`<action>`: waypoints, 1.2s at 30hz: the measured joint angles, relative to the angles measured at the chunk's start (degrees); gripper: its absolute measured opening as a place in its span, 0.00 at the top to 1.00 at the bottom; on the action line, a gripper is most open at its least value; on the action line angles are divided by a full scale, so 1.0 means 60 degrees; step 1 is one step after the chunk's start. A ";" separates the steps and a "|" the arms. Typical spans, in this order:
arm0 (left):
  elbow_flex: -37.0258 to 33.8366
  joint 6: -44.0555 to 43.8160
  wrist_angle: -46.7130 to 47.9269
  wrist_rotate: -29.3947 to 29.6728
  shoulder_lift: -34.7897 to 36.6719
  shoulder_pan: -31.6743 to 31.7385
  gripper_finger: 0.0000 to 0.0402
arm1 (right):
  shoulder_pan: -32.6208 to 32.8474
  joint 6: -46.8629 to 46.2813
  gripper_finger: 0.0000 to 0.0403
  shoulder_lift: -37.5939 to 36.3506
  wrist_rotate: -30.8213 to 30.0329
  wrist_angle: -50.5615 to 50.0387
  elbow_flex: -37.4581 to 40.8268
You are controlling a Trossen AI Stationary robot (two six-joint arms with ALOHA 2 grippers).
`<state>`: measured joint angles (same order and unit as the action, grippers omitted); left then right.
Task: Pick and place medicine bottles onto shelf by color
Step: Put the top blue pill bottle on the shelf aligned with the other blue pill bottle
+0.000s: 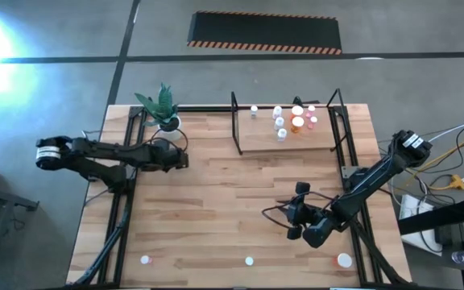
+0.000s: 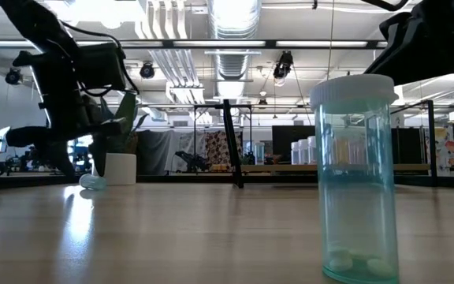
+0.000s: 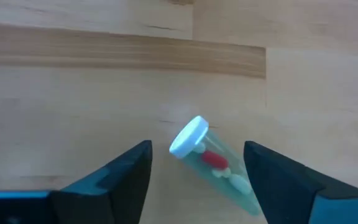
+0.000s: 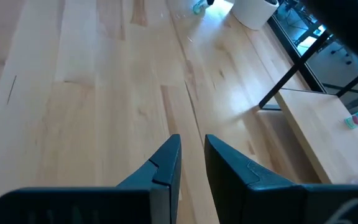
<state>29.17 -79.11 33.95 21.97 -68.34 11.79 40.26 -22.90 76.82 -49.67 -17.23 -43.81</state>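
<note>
Hovering at the left of the high view by the plant pot (image 1: 168,123), the left claw (image 3: 197,171) is partly open and empty around a toppled green bottle (image 3: 216,165) on the bench (image 1: 216,209), needing a square, centred closing on its body.

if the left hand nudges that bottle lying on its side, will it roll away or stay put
The green bottle lies on its side between the open left hand, so it would likely roll across the smooth table. It holds only a few pills, so it is probably light and easily knocked.
</note>
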 joint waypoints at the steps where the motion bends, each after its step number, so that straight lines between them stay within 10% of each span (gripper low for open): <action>1: -0.0119 0.0000 -0.0243 -0.0001 0.0000 0.0008 0.42 | 0.0001 0.0000 0.84 0.0000 0.0000 0.0011 0.0000; 21: -0.0729 0.2176 -0.2838 -0.0088 0.0000 0.0036 0.79 | 0.0444 -0.0165 0.85 0.0000 0.0015 0.0189 0.0000; 36: -0.0980 0.6753 -0.8157 -0.0353 -0.0386 -0.1792 0.89 | 0.1558 -0.3772 0.85 0.0000 -0.0063 0.0350 0.1485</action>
<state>23.29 -38.59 -14.99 19.85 -70.65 1.04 49.60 -45.53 76.82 -50.05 -15.12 -34.90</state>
